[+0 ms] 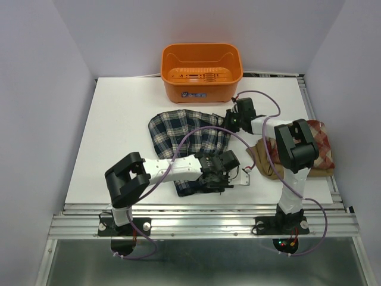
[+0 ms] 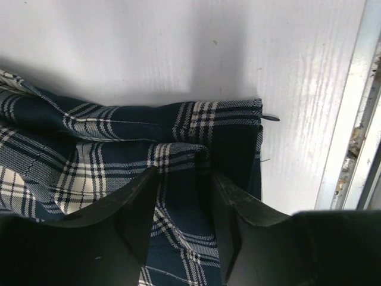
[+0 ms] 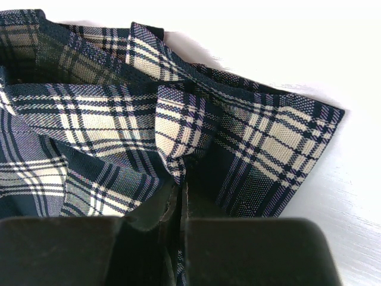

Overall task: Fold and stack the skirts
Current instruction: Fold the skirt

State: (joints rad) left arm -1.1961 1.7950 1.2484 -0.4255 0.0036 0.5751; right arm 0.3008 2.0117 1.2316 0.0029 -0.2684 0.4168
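Navy plaid skirt (image 1: 190, 134) lies rumpled mid-table (image 1: 119, 137), just before the orange basket (image 1: 202, 83) | left gripper (image 2: 181, 179) narrow, nipping a ridge of its near edge | right gripper (image 3: 178, 190) pinched tight on a far-side fold | tan skirt (image 1: 262, 158) and red plaid skirt (image 1: 321, 146) heaped right (touching).

Table (image 1: 119, 137) holds basket (image 1: 172, 77) (orange), navy skirt (image 1: 184, 131), tan skirt (image 1: 262, 159), red skirt (image 1: 324, 143).

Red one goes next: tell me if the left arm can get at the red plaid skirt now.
Probably not: the red plaid skirt lies far right, with the right arm in between.
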